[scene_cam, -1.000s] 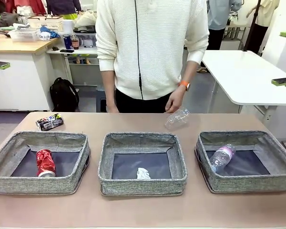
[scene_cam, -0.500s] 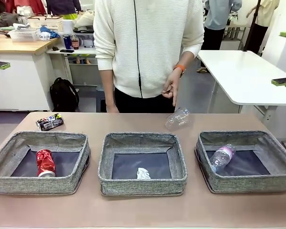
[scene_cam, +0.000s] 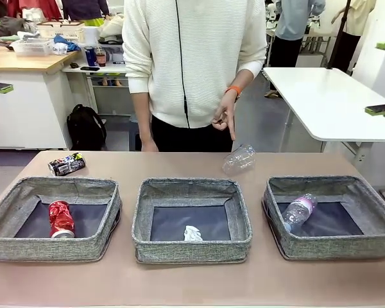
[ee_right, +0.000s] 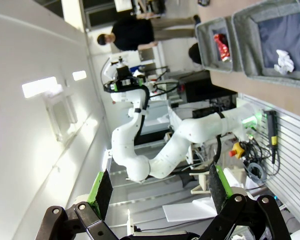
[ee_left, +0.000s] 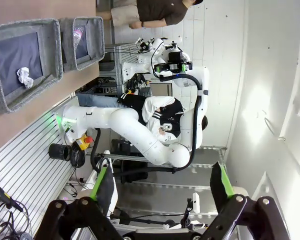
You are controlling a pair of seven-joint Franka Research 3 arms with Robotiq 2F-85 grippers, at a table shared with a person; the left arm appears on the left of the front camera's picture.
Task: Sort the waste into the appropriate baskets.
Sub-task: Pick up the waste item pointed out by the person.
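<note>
Draws hand (scene_cam: 224, 117) up and away, leaving clear crushed plastic bottle (scene_cam: 239, 159) on table (scene_cam: 179, 282).
Lies now untouched just behind the middle basket (scene_cam: 192, 250) and right basket (scene_cam: 333, 248); joins the dark multicoloured can (scene_cam: 67, 164), behind the left basket (scene_cam: 51, 249), as unsorted waste. Shows left gripper (ee_left: 160, 175) and right gripper (ee_right: 159, 184) both spread wide, pinching nothing, off the table. Leaves, by the look of it, two pickups for the arms.
</note>
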